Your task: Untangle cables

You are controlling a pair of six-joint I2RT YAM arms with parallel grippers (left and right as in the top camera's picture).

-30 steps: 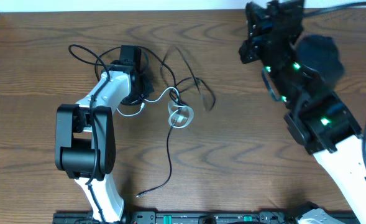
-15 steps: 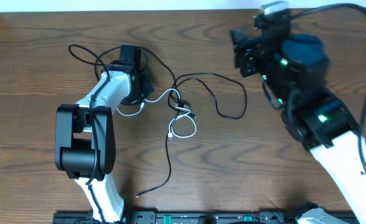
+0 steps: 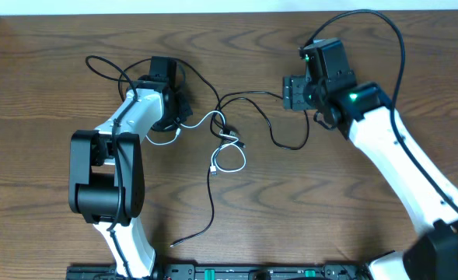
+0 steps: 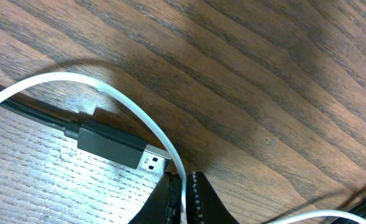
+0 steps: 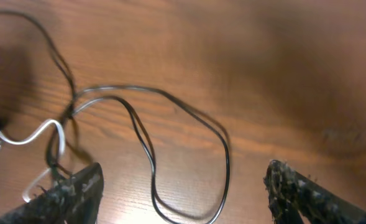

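Note:
The white cable [image 3: 203,119] runs from my left gripper [image 3: 179,117] to a small coil [image 3: 230,165] mid-table. It crosses the black cable [image 3: 291,145], which lies in a wide loop to the right and trails down to a plug end [image 3: 174,243]. In the left wrist view my left gripper [image 4: 183,190] is shut on the white cable [image 4: 133,107], beside a black USB plug [image 4: 111,144]. My right gripper [image 3: 292,93] hovers open above the loop's right part. In its wrist view the black cable [image 5: 226,149] lies between the spread fingers [image 5: 77,193], untouched by my right gripper [image 5: 183,196].
A thicker black wire [image 3: 108,68] loops behind the left arm at the back left. The wooden table [image 3: 330,225] ends at a pale wall along the top edge. The left arm's base [image 3: 179,271] stands at the front left.
My right gripper has opened, and the black cable now lies as a wide loop. The right arm has swung down and left over it. The left arm stayed put.

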